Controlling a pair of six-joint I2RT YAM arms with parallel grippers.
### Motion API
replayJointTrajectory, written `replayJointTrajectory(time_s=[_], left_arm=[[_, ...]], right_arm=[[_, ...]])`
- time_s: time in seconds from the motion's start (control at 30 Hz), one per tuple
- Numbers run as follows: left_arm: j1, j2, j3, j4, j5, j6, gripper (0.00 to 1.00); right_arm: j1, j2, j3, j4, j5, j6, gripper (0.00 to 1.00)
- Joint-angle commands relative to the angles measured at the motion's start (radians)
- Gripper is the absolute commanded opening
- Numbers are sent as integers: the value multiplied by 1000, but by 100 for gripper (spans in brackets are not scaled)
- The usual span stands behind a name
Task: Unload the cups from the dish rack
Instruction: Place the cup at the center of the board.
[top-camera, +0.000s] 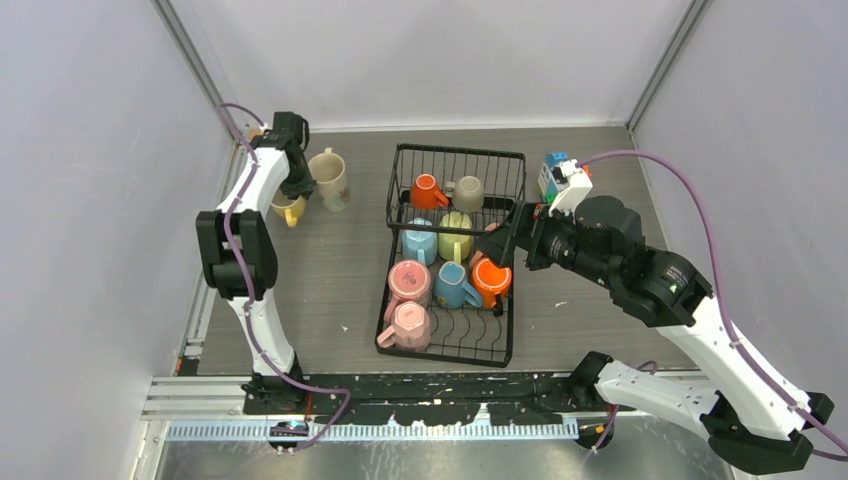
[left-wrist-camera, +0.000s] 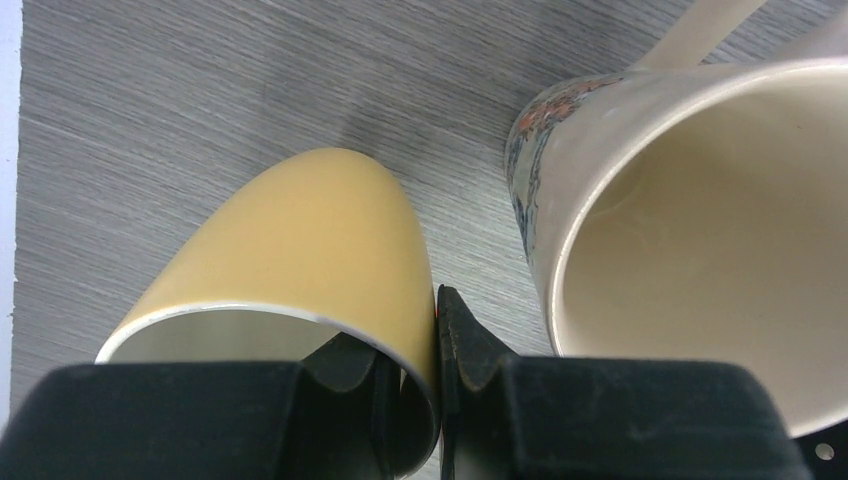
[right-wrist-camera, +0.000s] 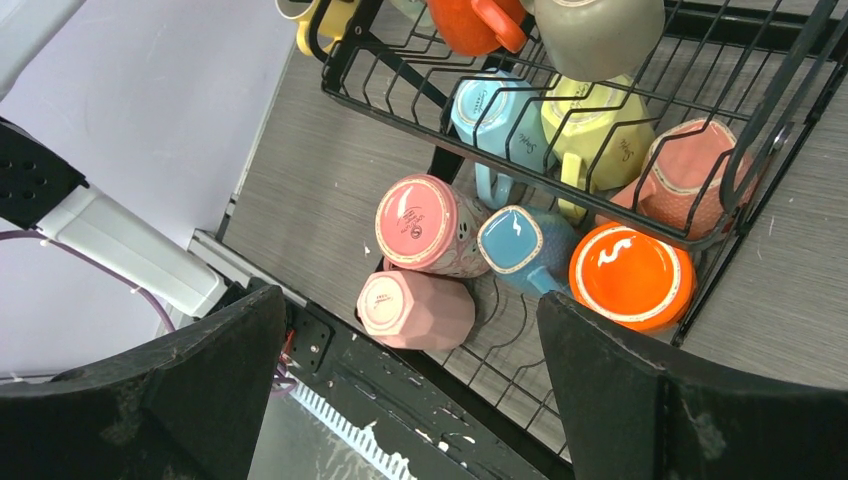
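Left gripper (left-wrist-camera: 437, 340): pinched on the wall of a yellow mug (left-wrist-camera: 300, 240), one finger inside the rim and one outside. The mug is tilted, at the table's (top-camera: 330, 290) far left and well apart from the dish rack (top-camera: 455, 153). Cannot tell whether it rests on the wood. A cream mug (left-wrist-camera: 700, 240) with a floral print stands upright just beside it.

Right gripper (right-wrist-camera: 410, 310): jaws spread wide, nothing between them, hovering over the rack's right side near an orange mug (right-wrist-camera: 632, 276).

The rack sits mid-table with mugs in it: pink, light blue, orange, pale green and grey-beige, several bottom-up or on their sides. A toy block figure (top-camera: 558, 178) stands near the rack's far right corner.
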Motion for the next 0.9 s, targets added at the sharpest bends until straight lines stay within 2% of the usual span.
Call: replayJointTrajectory(time_s=[0.0,0.7,0.87], left_arm=[[14,-5,-1,64,-15,-10,0],[14,44,-48,91,16,-24,0],[45,51,-52,93,28,-22,3]], right_arm=[[-2,2,5,41,-18,-8,100],[-3,21,-18,65,-47,11,100],[-2,28,-20,68,-48,12,100]])
